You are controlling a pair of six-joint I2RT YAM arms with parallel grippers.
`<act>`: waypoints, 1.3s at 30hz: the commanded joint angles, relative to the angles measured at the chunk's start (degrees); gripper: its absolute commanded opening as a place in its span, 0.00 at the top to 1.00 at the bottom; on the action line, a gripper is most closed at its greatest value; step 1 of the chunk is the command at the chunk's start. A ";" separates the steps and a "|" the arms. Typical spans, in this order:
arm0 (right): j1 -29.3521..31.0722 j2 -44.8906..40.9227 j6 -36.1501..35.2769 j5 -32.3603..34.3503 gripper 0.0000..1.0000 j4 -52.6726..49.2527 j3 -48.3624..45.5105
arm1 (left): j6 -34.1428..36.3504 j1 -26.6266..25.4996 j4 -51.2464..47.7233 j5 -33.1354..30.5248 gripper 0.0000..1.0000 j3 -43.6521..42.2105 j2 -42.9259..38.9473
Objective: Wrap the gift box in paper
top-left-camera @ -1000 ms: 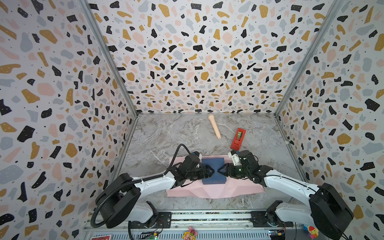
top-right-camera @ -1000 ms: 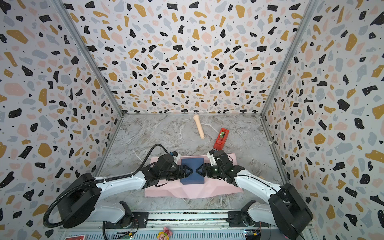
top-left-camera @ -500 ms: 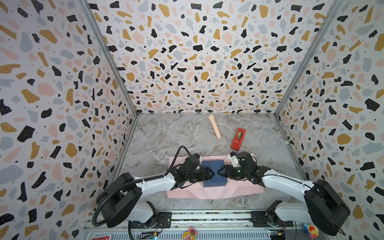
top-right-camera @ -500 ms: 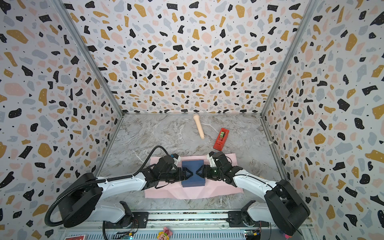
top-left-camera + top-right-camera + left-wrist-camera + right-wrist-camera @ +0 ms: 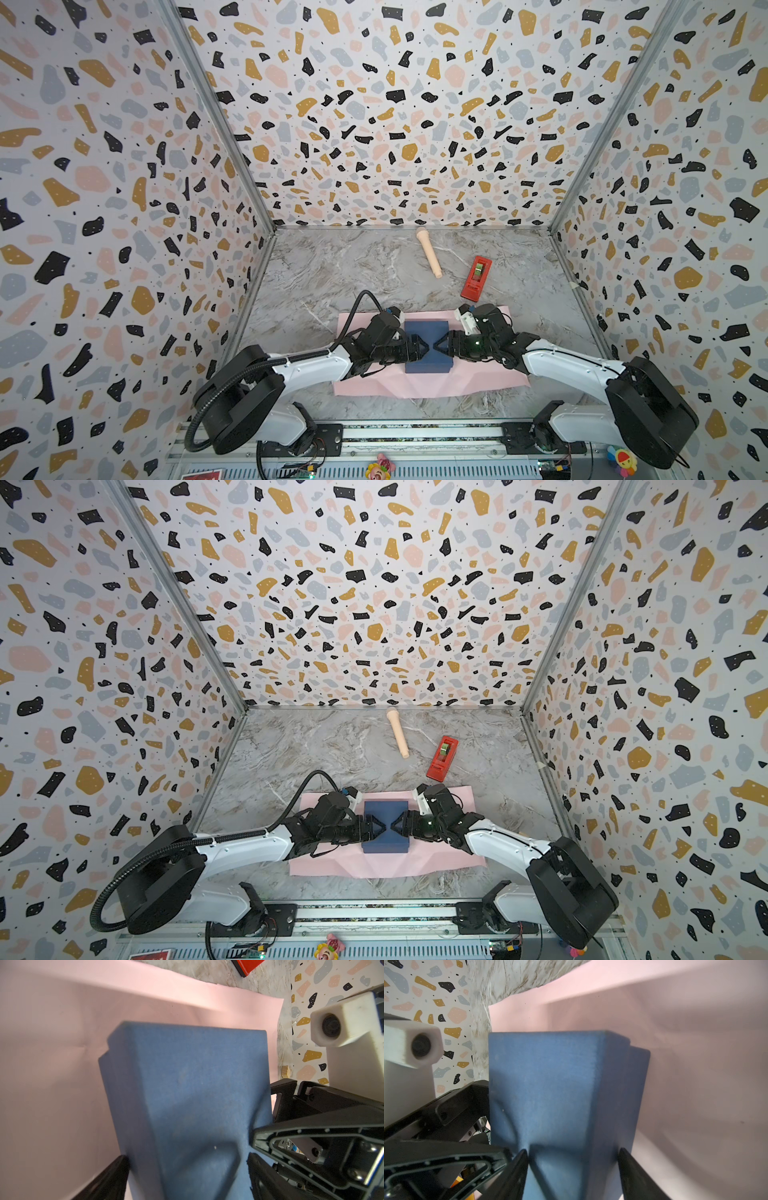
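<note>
Navy gift box [image 5: 428, 328] lies flat mid-sheet on the pink paper [image 5: 415, 384], lower centre of the frame in a top view. It looks like stiff, light, matte card, so I'd guess it won't slip; take it by opposite side walls. The paper's thin and floppy and creases easily, so grab an edge. The sheet's long axis runs left-right, with the squarish box square to it. Left claw [image 5: 419, 346] and right claw [image 5: 439, 345] are both spread, straddling the box's ends.

Navy flat gift box [image 5: 426, 328] sits centred on pale pink paper [image 5: 415, 384] sheet, near grey marble table's [image 5: 332, 270] front edge; red tape dispenser [image 5: 476, 279] behind, beige toy microphone [image 5: 429, 253] farther back.
</note>
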 commanded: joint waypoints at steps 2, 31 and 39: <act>0.54 0.49 -0.96 -2.24 0.31 1.72 1.37 | 1.12 -0.67 5.20 1.36 0.12 1.99 0.64; -0.96 1.29 -1.89 -4.00 0.30 2.32 3.72 | 1.56 -0.52 5.20 0.69 0.10 3.41 0.86; -0.96 2.21 -2.14 -3.91 0.30 2.69 4.12 | 1.56 -0.27 5.36 0.64 0.10 3.37 1.46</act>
